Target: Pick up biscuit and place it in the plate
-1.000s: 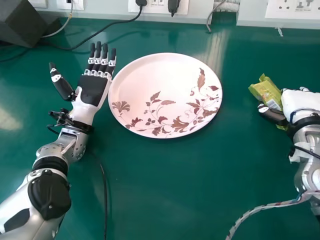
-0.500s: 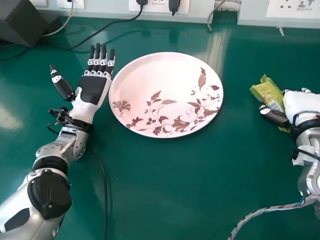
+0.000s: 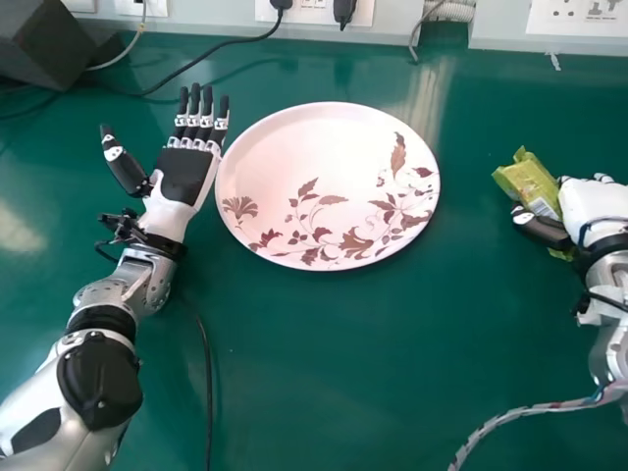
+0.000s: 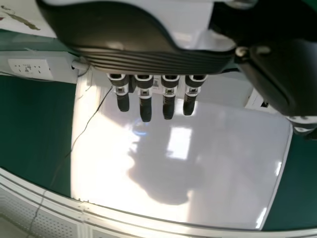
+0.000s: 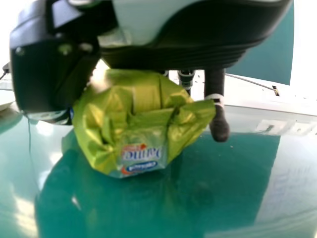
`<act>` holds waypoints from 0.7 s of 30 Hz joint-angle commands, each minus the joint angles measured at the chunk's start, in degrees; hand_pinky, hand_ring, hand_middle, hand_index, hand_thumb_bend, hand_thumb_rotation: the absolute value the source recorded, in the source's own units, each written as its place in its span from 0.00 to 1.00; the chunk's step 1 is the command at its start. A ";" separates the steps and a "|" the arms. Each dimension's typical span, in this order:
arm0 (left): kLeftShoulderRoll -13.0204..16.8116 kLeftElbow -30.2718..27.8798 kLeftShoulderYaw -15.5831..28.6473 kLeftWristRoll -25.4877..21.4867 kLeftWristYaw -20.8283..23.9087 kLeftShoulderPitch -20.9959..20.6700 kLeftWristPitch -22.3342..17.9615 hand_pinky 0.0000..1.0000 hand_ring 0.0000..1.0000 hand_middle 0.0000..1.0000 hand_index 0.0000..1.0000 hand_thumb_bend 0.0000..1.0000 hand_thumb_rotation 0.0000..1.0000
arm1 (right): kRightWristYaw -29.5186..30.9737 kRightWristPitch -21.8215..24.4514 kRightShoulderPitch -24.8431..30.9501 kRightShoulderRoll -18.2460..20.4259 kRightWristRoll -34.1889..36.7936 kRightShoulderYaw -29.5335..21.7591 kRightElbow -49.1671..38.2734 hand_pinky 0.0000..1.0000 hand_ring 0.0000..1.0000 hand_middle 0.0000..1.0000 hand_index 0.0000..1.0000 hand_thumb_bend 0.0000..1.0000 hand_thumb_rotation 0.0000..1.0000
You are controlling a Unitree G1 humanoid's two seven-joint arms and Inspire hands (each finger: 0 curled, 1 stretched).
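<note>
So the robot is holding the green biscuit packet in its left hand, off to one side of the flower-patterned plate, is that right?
Not quite: the head view shows the green biscuit packet in the robot's right hand; the left hand is open and empty. The packet is indeed off to one side of the flower-patterned plate.

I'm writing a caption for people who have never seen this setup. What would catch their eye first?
Probably the big pale plate with its brown leaf pattern, lying near the middle of the head view on a green table. Next comes the shiny yellow-green biscuit packet, gripped by the right hand toward that view's right edge. The left hand, open with its palm up, stands out just left of the plate.
</note>
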 commanded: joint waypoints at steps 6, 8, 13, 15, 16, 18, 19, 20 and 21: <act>0.92 0.99 -0.90 1.83 -1.54 1.11 -1.58 1.00 0.99 1.00 1.00 1.00 0.62 | 3.80 1.78 1.46 0.01 0.91 -1.76 -2.96 0.16 0.19 0.09 0.48 0.48 0.05; 0.99 1.35 -0.82 2.09 -1.95 1.12 -1.62 1.00 0.97 0.99 1.00 1.00 0.60 | 4.61 2.81 1.46 0.49 1.09 -2.50 -4.38 0.16 0.19 0.09 0.48 0.48 0.05; 0.82 1.45 -0.83 2.42 -0.96 0.99 -3.12 1.00 0.96 0.99 1.00 1.00 0.60 | 6.81 4.77 1.64 0.38 0.24 -3.09 -7.42 0.15 0.18 0.09 0.48 0.48 0.05; 0.81 1.38 -1.07 2.62 -0.99 0.89 -3.47 1.00 0.95 1.00 1.00 1.00 0.60 | 7.12 5.38 1.80 0.49 -0.01 -3.35 -8.54 0.14 0.18 0.10 0.48 0.48 0.05; 0.83 1.40 -1.19 2.73 -1.11 0.85 -3.59 1.00 0.95 0.99 1.00 1.00 0.60 | 7.23 5.67 1.93 0.54 -0.25 -3.42 -9.20 0.14 0.17 0.10 0.48 0.48 0.05; 0.92 1.54 -1.38 3.03 -1.49 0.79 -3.74 1.00 0.94 0.99 1.00 1.00 0.60 | 7.37 6.21 2.13 0.70 -0.75 -3.43 -10.29 0.14 0.17 0.11 0.48 0.48 0.05; 0.95 1.59 -1.46 3.19 -1.68 0.77 -3.78 1.00 0.94 0.98 1.00 1.00 0.60 | 7.45 6.45 2.22 0.79 -0.95 -3.45 -10.75 0.14 0.17 0.11 0.48 0.48 0.05; 0.93 1.58 -1.56 3.38 -1.77 0.75 -4.06 1.00 0.94 0.98 1.00 1.00 0.60 | 7.65 6.67 2.26 0.87 -1.13 -3.50 -11.18 0.14 0.17 0.11 0.48 0.48 0.05; 0.91 1.58 -1.62 3.53 -1.71 0.72 -4.31 1.00 0.94 0.98 1.00 1.00 0.60 | 7.84 6.85 2.31 0.91 -1.30 -3.53 -11.53 0.14 0.17 0.11 0.48 0.48 0.05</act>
